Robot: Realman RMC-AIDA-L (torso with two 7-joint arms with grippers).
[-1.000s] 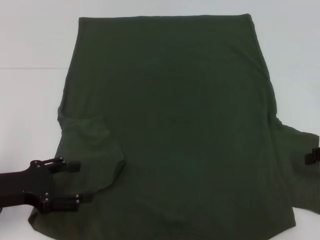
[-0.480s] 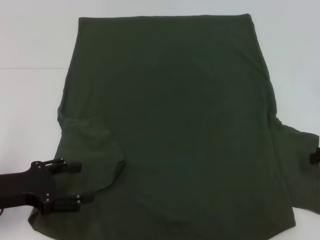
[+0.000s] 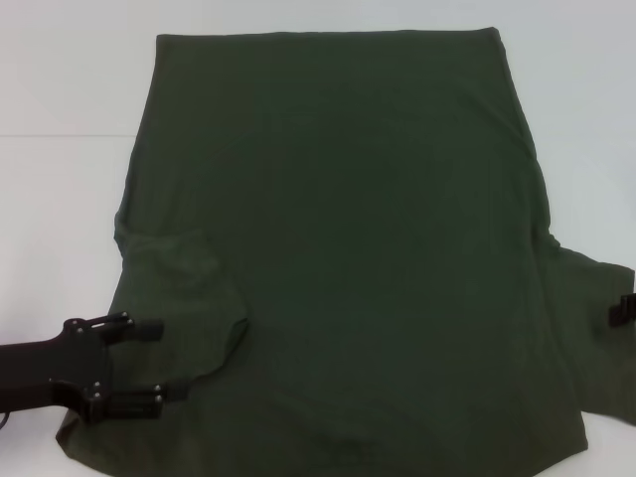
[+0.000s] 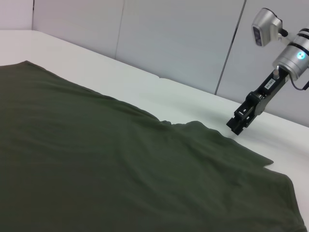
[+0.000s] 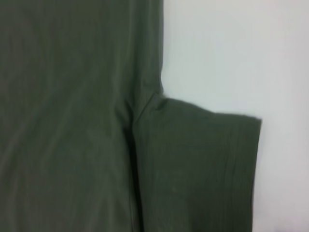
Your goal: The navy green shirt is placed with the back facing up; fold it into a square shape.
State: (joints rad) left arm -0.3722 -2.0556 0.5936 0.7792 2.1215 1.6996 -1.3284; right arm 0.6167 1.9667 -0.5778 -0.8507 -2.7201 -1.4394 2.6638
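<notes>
Sleeve-folding step: left gripper [image 3: 164, 362] spread open, holding nothing, over the dark green shirt [image 3: 358, 248]'s tucked left sleeve; right gripper [image 3: 624, 309] by the right sleeve, opening indiscernible, likely folds next.

A white table [image 3: 60, 199] filled the scene, its bare surface showing at both sides and along the far edge. Behind it stood a pale grey wall [image 4: 183, 43] made of flat panels, with thin dark seams running between them.
</notes>
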